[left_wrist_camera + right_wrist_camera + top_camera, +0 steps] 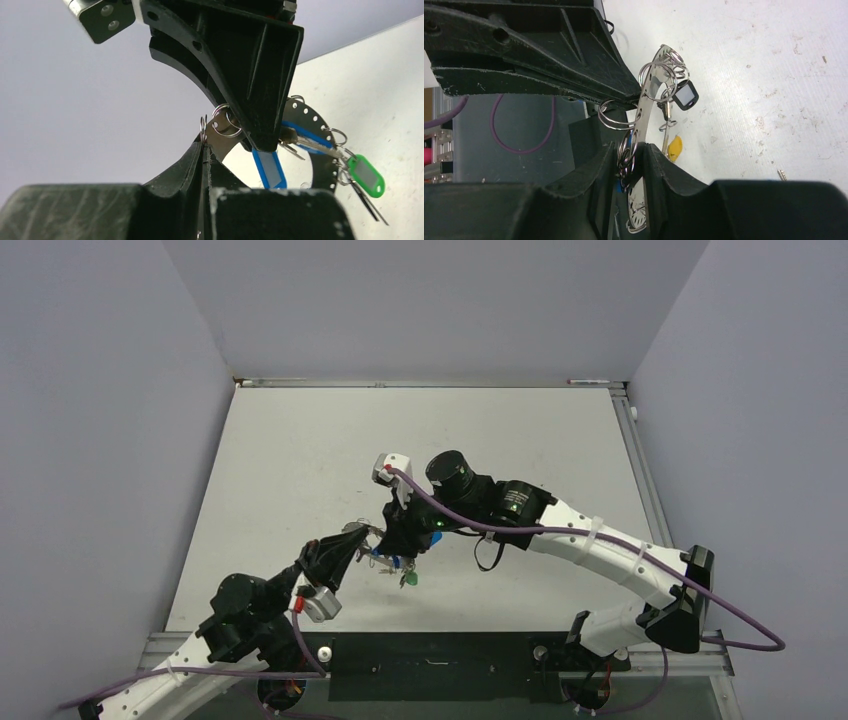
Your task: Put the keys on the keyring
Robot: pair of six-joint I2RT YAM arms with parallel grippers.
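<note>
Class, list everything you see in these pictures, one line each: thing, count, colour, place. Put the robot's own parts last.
keyring: one, grey perforated metal, in the left gripper
keys: several, tags blue, green, black and yellow, hanging from the keyring
wire loops: several, silver, on the keyring
table: one, white, beneath everything
walls: three, grey, around the table
left gripper: one, black, shut on the keyring
right gripper: one, black, letting go of the keyring
</note>
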